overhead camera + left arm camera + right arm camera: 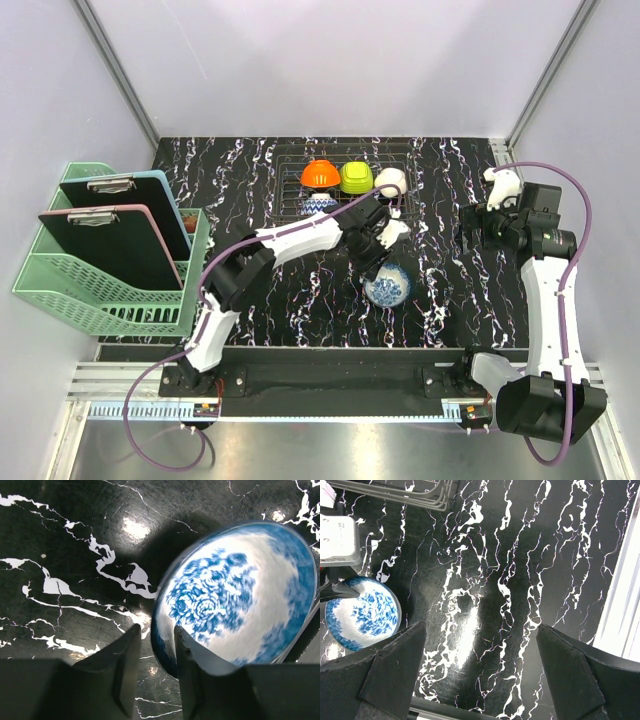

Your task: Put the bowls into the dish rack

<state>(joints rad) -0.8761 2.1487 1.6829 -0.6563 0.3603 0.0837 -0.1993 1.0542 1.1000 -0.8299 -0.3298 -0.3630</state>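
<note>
Blue-and-white bowl [235, 595] on counter [60, 540], centre of top view, just below dish rack [292, 175]. Left claw [156, 630] straddles near rim, jaws narrowed; firm pinch cannot tell. Verify grip before lifting; avoid racked bowls. Right claw [481, 627] spread wide, holding nothing.

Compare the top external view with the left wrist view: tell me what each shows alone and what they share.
Top external only: the dish rack holding the orange bowl, lime-green bowl and white bowl, plus the mint basket. Left wrist only: how the left end effector straddles the rim of the blue-and-white bowl, one finger inside, one outside. Both: that bowl and the black marbled table.
</note>
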